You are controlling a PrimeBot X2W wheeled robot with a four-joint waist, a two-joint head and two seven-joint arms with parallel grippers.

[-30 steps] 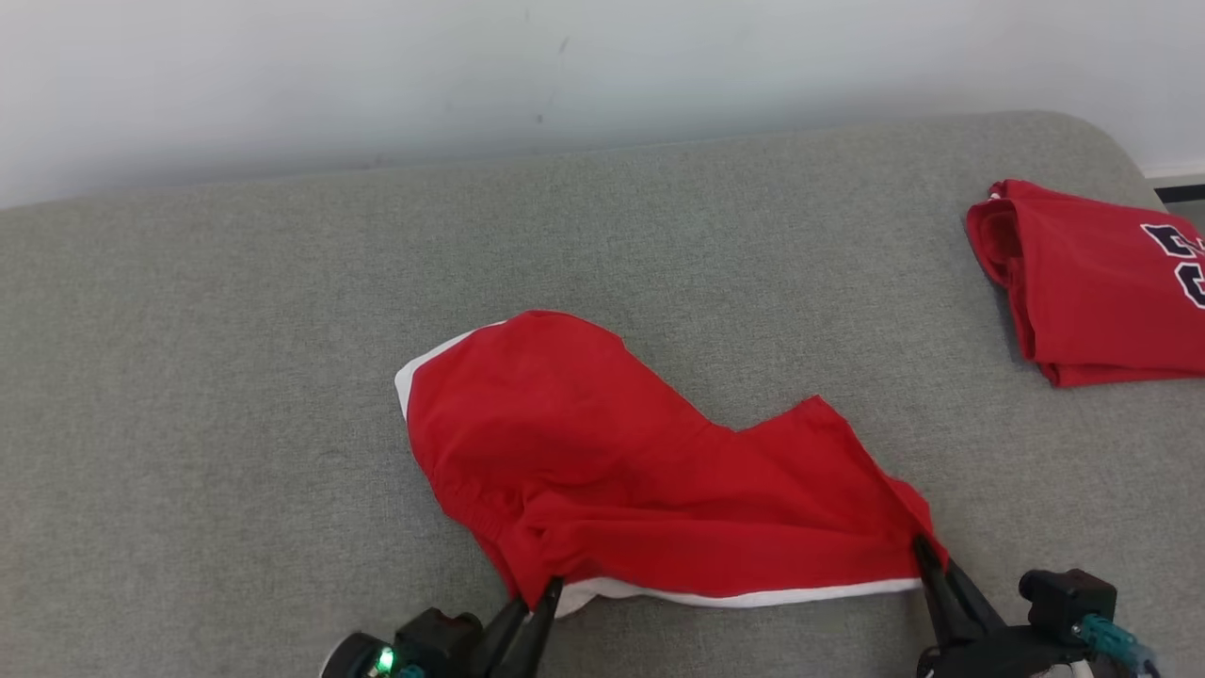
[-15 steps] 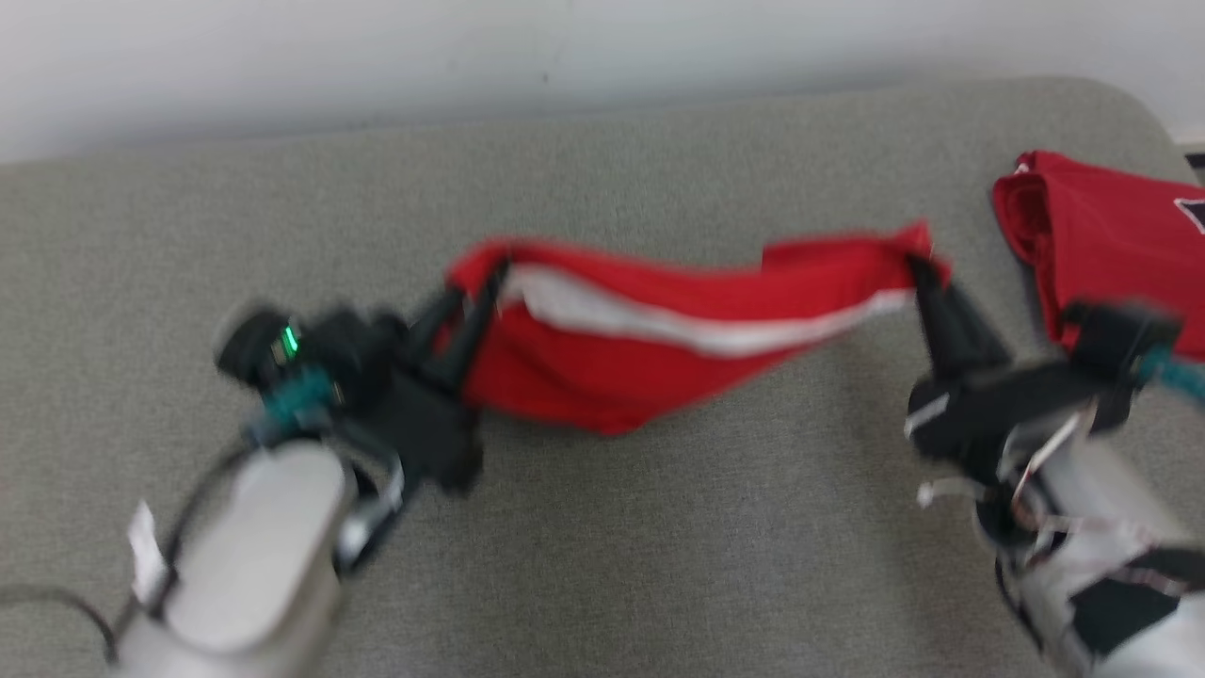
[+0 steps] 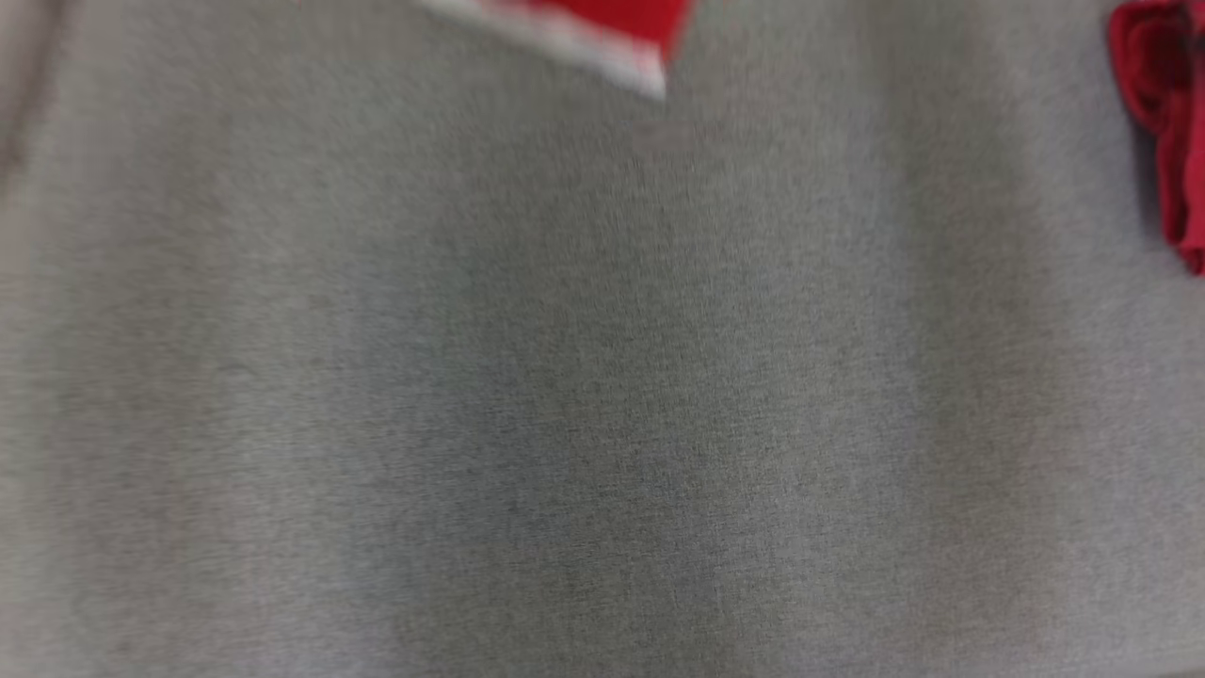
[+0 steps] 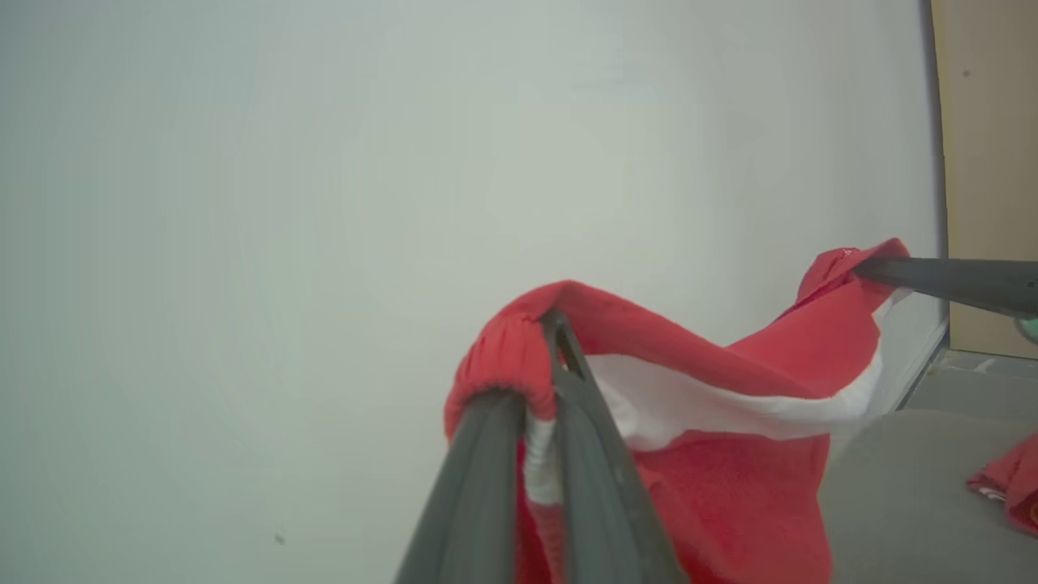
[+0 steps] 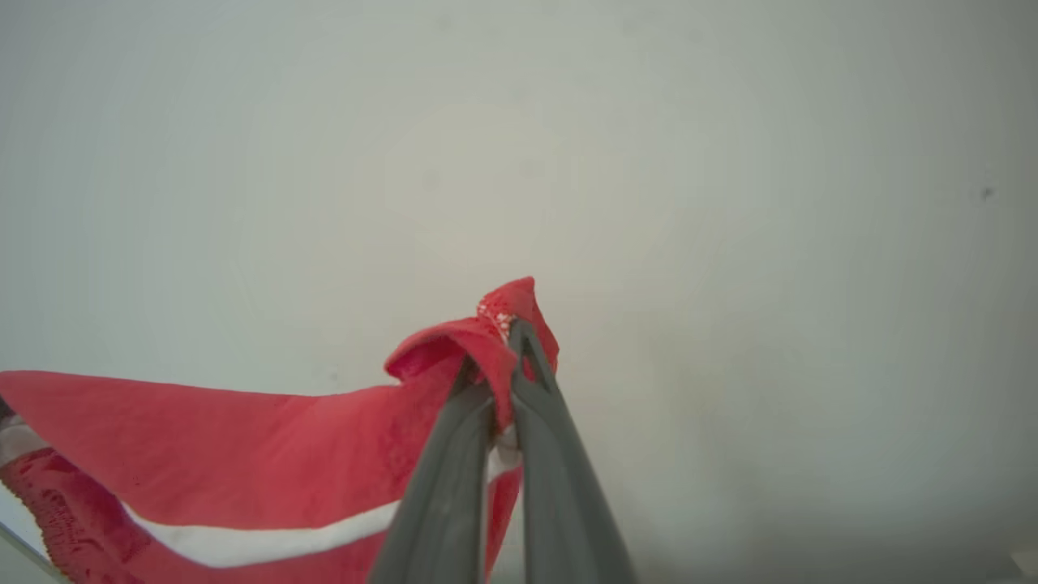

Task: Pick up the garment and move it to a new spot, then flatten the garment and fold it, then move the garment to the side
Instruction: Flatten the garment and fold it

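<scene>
Left gripper (image 4: 539, 365) was clamped on the garment's (image 4: 730, 478) elastic waistband corner, right gripper (image 5: 496, 361) pinched closed on the opposite corner. Garment hung stretched between both, held up above the grey surface (image 3: 565, 377); second red garment (image 3: 1167, 141) lay on that surface.

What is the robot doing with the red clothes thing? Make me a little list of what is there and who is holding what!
garment: red with a white stripe, held up, sagging between both grippers
left gripper: shut on the gathered end
right gripper: shut on the other end
surface: grey fabric, below
second red garment: lying at the surface's right side
wall: pale, behind
</scene>
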